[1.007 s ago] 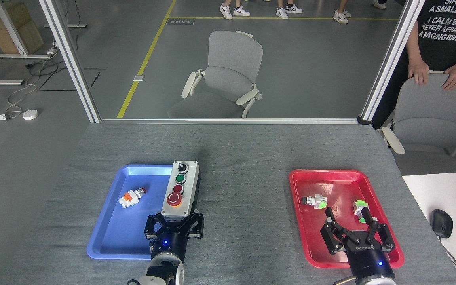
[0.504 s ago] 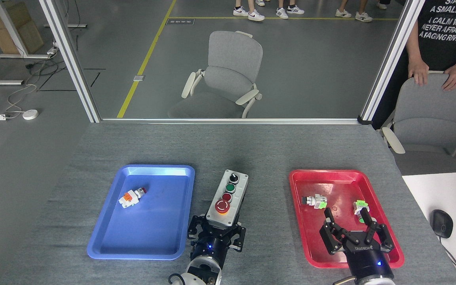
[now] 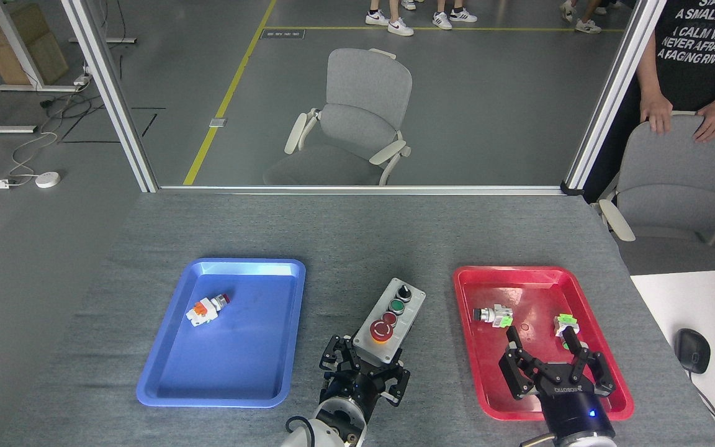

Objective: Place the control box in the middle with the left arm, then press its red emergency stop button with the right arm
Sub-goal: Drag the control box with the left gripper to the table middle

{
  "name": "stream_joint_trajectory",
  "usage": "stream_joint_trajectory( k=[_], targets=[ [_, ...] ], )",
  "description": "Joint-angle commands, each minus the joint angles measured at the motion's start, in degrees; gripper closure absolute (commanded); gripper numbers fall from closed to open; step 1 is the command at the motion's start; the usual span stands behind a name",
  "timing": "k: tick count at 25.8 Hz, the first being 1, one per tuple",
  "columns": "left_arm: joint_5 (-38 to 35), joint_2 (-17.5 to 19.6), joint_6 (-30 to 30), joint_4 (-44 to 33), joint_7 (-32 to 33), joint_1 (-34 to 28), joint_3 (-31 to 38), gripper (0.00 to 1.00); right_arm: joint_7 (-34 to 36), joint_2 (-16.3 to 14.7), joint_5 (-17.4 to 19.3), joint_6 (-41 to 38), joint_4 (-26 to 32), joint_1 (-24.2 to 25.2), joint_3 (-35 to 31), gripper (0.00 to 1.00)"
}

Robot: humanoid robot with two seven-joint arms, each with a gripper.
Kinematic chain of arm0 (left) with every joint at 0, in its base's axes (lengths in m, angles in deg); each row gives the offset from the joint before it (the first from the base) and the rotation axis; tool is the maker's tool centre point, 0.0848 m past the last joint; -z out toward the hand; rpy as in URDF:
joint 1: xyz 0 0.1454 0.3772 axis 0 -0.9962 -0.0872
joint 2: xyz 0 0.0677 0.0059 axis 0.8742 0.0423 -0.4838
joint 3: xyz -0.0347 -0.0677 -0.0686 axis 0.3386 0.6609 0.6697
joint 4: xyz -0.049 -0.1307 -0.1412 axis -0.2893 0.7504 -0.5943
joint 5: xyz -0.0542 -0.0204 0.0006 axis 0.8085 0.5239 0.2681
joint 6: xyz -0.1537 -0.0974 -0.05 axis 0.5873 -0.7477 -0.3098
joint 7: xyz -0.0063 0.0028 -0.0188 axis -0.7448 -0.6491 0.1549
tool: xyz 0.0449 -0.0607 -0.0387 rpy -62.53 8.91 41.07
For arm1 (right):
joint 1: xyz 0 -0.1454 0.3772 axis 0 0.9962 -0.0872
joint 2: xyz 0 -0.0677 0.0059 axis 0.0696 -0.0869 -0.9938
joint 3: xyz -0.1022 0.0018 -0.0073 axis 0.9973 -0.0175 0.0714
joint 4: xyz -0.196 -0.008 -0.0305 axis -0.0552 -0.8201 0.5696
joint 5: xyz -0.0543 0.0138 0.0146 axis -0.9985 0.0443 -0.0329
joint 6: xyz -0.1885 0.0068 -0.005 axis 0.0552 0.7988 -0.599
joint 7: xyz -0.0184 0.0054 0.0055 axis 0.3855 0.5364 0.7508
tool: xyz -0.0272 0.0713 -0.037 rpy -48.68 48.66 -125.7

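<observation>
the grey rectangular control box (image 3: 390, 320), with a black selector knob, a green button, a small red button and a large red emergency stop button (image 3: 382, 331) on a yellow ring, sits over the bare grey felt-like desk (image 3: 357, 236). this control box is the landmark for what follows. it lies on a slant, its knob end pointing away from the robot and a little to the right, its emergency stop end nearest the robot.

the left claw (image 3: 365, 377), black with several fingers, is clamped on the near end of the control box; its fingers show on both sides of the box's lower edge. whether the box rests on the felt or hangs just above it cannot be told.

left of the control box lies the blue plastic tray (image 3: 165, 379), apart from the box. a small white and orange switch part with a red tip (image 3: 206, 309) lies in it, on the side far from the box.

right of the control box lies the red plastic tray (image 3: 466, 310), also apart from it, so the box is between the two trays, somewhat nearer the red one. in the red tray are a black-tipped switch part with a green block (image 3: 493, 315) and, further from the box, a white and green switch part (image 3: 565, 323).

the right claw (image 3: 555, 366), black with white lettering on its palm and a blue light at the wrist, hangs over the near part of the red tray, right of the box, its fingers spread apart and holding nothing.

beyond the desk, behind the box, stands an empty grey office chair (image 3: 357, 118).
</observation>
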Motion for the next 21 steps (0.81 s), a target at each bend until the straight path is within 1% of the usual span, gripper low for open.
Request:
stream_joint_trajectory(
  k=[1, 3, 4, 6, 7, 8, 13, 15, 18, 19, 21],
  targets=[
    [0.17, 0.00, 1.38, 1.12, 0.98, 0.33, -1.34, 1.00, 0.00, 0.26, -0.14, 0.00, -0.01, 0.00, 0.07, 0.01],
    [0.17, 0.00, 1.99, 2.43, 1.07, 0.42, -1.78, 1.00, 0.00, 0.35, -0.14, -0.08, -0.10, 0.00, 0.07, 0.01],
    [0.26, 0.00, 2.08, 2.79, 1.07, 0.42, -1.87, 0.96, 0.00, 0.52, -0.14, -0.08, -0.10, 0.00, 0.07, 0.01],
    [0.26, 0.00, 1.90, 2.96, 1.42, 0.51, -1.87, 0.70, 0.00, 0.61, -0.14, 0.00, -0.10, 0.00, 0.07, 0.01],
    [0.26, 0.00, 1.81, 2.87, 1.95, 0.51, -1.87, 0.61, 0.00, 0.61, -0.14, -0.08, -0.10, 0.00, 0.07, 0.01],
    [0.26, 0.00, 1.55, 2.96, 2.82, 0.51, -1.87, 0.49, 0.00, 0.61, -0.14, -0.08, -0.10, 0.00, 0.07, 0.01],
    [0.26, 0.17, -0.12, 2.96, 3.97, 0.51, -1.87, 0.08, 0.00, 0.61, -0.14, -0.52, -0.10, 0.00, -0.02, 0.01],
    [0.26, 0.17, -0.47, 2.52, 3.97, 0.42, -1.96, 0.03, 0.00, 0.61, -0.14, -0.52, -0.10, 0.00, 0.07, 0.01],
    [0.09, 0.26, -0.47, 2.17, 3.79, -0.64, -1.78, 0.02, 0.00, 0.52, -0.05, -0.52, -0.10, 0.00, 0.07, 0.01],
    [-0.18, 0.26, -0.38, 1.91, 3.70, -1.96, -1.61, 0.02, 0.00, 0.52, -0.14, -0.52, -0.10, 0.00, 0.07, 0.01],
    [-0.18, 0.70, -0.29, -1.69, 3.79, -3.98, -1.52, 0.01, 0.00, 0.44, -0.14, -0.43, -0.10, 0.00, 0.07, 0.01]
  ],
)
